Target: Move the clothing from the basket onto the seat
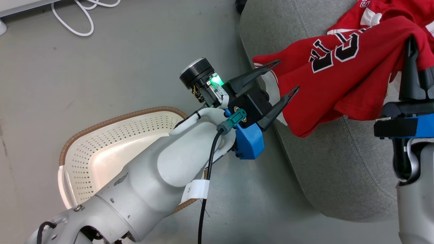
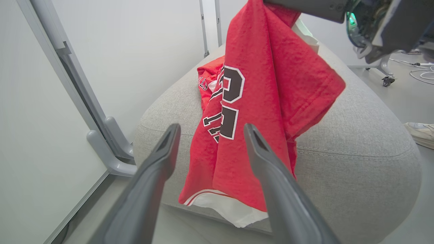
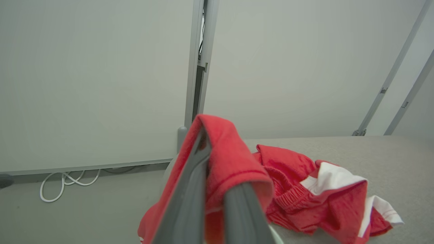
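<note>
Right gripper [image 1: 411, 42], two long dark fingers pressed together, pinches a fold of a soft red fabric jersey bearing black numerals edged in white [image 1: 339, 84]; the cloth drapes over both fingertips in the right wrist view. From this grip the numbered jersey hangs down across the left flank of the large rounded seat upholstered in grey felt-like fabric [image 1: 339, 162]; its lower hem, with a white band, lies against the seat's side above the floor. Left gripper [image 1: 288, 75], fingers spread wide and holding nothing, sits just left of that hem; in the left wrist view the hanging cloth shows between and beyond the two fingers, and whether either tip touches it cannot be told. A pair of red shorts with white trim and white lettering [image 3: 322, 200] lies crumpled on top of the seat, on the far side of the numbered jersey and touching it. The cream-white perforated plastic basket with a brown woven-look rim [image 1: 118, 118] stands on the grey floor [image 1: 118, 67] at the near left, apart from the seat; the pale left forearm [image 1: 162, 176] crosses over its right part and hides that portion. A looped white cable [image 1: 78, 20] lies on the floor at the far left; pale wall panels with grey metal uprights [image 3: 196, 67] stand beyond the seat; a pale shoe [image 2: 420, 134] rests on the floor at the right edge of the left wrist view.
</note>
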You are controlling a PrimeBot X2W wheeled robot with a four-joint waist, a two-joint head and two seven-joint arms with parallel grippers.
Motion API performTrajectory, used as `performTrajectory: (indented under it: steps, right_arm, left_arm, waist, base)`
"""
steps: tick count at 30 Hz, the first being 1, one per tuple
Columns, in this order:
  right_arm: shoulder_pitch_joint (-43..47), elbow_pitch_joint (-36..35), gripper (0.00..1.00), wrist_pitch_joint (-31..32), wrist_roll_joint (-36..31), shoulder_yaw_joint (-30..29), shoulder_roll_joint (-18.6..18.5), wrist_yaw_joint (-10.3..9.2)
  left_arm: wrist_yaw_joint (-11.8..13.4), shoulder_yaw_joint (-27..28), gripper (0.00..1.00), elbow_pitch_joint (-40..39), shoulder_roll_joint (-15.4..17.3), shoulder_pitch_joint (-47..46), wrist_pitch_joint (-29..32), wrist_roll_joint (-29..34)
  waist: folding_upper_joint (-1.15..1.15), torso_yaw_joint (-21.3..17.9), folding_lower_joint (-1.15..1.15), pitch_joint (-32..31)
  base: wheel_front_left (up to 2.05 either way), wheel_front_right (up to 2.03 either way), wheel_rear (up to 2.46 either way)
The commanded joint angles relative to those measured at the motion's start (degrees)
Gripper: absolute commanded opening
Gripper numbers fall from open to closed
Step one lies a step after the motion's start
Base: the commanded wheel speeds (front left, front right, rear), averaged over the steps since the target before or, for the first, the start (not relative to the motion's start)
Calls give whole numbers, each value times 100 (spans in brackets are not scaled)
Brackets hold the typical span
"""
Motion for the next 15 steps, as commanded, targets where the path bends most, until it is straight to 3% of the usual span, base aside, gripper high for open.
performTrajectory:
  steps: [1, 9, 15]
  right_arm:
    - [69, -36, 0, -3, -41, -13, 37, 1]
    - [-172, -100, 0, -4, -132, -42, -26, 1]
    - [-920, -320, 0, -3, -177, -197, -436, 1]
  left_arm:
    - [-13, -21, 100, -14, 5, -84, -20, -2]
    - [-14, -12, 100, -27, 30, -112, -36, -70]
    - [36, 17, 100, -106, 118, -178, -40, -50]
  waist:
    - [0, -5, 0, 7]
    - [0, -23, 0, -13]
    - [0, -43, 0, 80]
  base:
    - [0, 0, 0]
    - [0, 0, 0]
    - [0, 0, 0]
